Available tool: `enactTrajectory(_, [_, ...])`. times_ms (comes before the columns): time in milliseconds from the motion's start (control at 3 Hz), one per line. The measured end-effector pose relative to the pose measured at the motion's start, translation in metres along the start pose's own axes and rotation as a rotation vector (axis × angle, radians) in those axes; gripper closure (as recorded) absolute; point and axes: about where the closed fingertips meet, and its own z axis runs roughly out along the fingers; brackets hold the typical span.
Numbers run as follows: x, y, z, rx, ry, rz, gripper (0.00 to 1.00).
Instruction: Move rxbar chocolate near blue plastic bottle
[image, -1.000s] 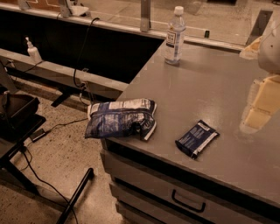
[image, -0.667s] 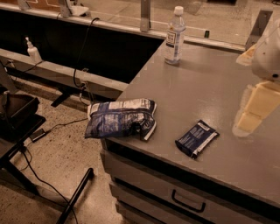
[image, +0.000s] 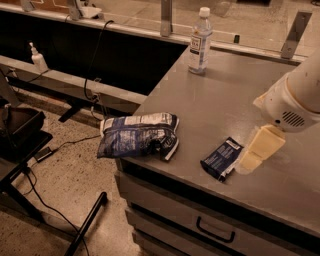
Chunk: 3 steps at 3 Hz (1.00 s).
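Observation:
The rxbar chocolate (image: 221, 158), a small flat dark-blue wrapper with a white band, lies near the front edge of the grey counter (image: 225, 100). The blue plastic bottle (image: 200, 42), clear with a white cap and a label, stands upright at the counter's far edge, well away from the bar. My gripper (image: 254, 154) hangs from the white arm housing (image: 292, 100) at the right. It is just right of the bar, its lower end close beside the bar's right end. I cannot tell whether it touches the bar.
A large blue-and-white chip bag (image: 137, 136) lies at the counter's front left corner, overhanging the edge. A small white pump bottle (image: 37, 59) stands on a ledge at far left. Drawers (image: 215, 230) sit under the counter. Cables and a black stand are on the floor.
My gripper has moved down, closer to the rxbar. The bar, the bottle and the chip bag have not moved.

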Motion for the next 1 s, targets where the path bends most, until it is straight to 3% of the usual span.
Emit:
enactTrajectory(333, [0.002, 0.010, 0.023, -0.031, -0.059, 0.053, 0.00])
enactTrajectory(1000, [-0.001, 0.029, 0.049, -0.052, -0.089, 0.094, 0.00])
